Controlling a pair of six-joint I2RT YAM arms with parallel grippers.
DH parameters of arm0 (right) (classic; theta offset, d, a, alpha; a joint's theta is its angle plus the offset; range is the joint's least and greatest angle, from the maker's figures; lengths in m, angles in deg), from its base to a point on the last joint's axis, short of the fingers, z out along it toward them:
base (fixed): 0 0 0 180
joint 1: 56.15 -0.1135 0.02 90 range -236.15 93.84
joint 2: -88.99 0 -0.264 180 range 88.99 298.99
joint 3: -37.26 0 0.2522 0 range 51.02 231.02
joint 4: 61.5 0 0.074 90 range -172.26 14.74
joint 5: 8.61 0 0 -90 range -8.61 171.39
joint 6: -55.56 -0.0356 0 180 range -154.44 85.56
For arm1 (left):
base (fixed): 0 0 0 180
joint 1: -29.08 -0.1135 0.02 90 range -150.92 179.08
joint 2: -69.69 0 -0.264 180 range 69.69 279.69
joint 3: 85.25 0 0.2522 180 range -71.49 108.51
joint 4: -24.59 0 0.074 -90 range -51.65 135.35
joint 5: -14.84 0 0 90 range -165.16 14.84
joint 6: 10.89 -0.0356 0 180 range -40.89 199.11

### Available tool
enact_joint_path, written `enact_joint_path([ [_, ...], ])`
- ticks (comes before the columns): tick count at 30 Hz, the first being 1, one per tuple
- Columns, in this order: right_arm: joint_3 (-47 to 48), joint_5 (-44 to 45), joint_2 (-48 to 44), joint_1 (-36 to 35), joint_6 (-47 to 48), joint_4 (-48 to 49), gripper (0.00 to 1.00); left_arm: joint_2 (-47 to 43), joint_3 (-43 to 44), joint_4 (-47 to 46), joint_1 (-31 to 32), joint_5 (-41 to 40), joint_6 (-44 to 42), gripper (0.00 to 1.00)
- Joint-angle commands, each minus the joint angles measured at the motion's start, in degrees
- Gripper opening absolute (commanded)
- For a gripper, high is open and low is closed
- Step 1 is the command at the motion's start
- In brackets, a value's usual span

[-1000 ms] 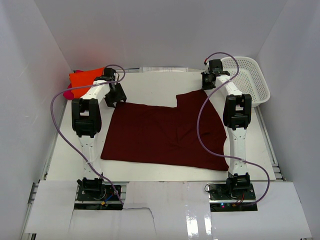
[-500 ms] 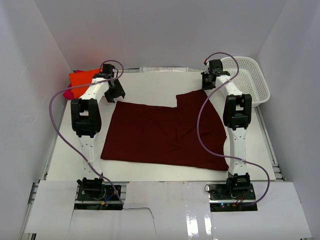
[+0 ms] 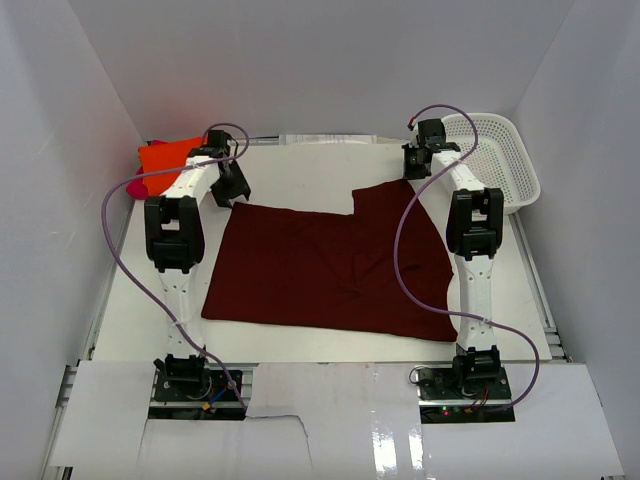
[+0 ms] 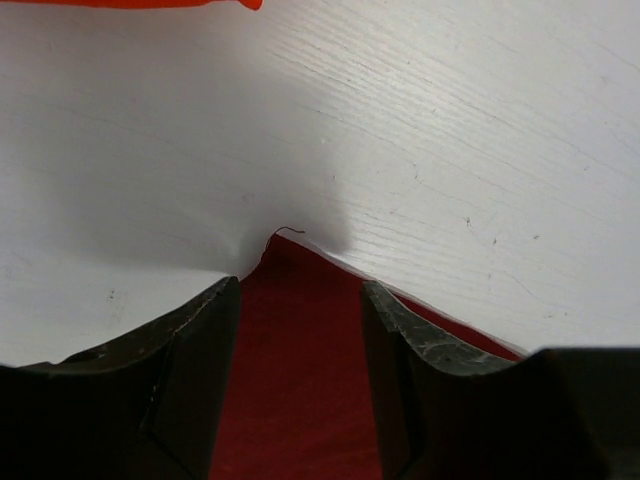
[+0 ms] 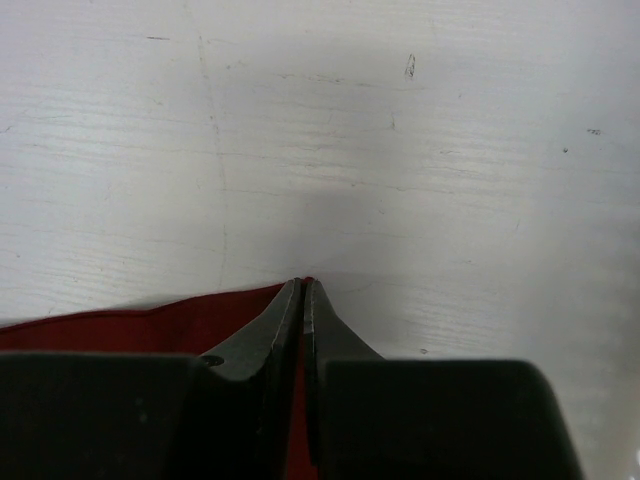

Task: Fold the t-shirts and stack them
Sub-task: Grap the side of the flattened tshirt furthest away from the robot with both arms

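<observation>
A dark maroon t-shirt [image 3: 330,270] lies spread flat in the middle of the table. My left gripper [image 3: 232,190] is at its far left corner. In the left wrist view the jaws [image 4: 300,288] stand open, low over the table, with the maroon corner [image 4: 298,380] lying between the two fingers. My right gripper [image 3: 412,172] is at the far right corner, and its jaws [image 5: 303,286] are shut on the tip of the maroon cloth [image 5: 150,325]. An orange t-shirt [image 3: 168,158] lies at the back left on a magenta one [image 3: 135,187].
A white mesh basket [image 3: 495,160] stands at the back right, close to the right arm. White walls enclose the table on three sides. The orange shirt's edge [image 4: 130,3] shows at the top of the left wrist view.
My left wrist has shifted slightly toward the back at the shirt's far left corner. The right arm and the maroon shirt have stayed where they were.
</observation>
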Motion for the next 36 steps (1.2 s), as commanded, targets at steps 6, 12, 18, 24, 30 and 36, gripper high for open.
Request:
enact_joint_path([
  [6,-1.35,-1.17,-2.0,-0.42,0.75,-1.87,0.08,1.97,3.65,1.4,-0.28,-1.93,-0.52,0.53],
  [12,-1.79,-1.17,-1.91,-0.42,0.75,-1.87,0.08,3.03,4.79,2.02,-0.36,-2.55,-0.26,0.36],
  [18,-1.88,-1.35,-2.0,-0.42,0.75,-1.78,0.08,3.47,4.79,2.19,-0.54,-3.17,0.01,0.29],
  [24,-2.23,-1.35,-2.7,-0.42,0.83,-1.78,0.08,3.65,4.79,2.54,-0.71,-2.99,0.18,0.0],
  [30,0.49,-2.14,-2.7,-0.42,0.57,-2.14,0.08,3.12,4.97,2.63,-0.89,-1.76,-0.34,0.0],
  [36,0.67,-2.23,-4.28,-0.33,0.48,-1.26,0.08,2.68,5.67,2.46,-0.8,-0.27,-0.61,0.0],
])
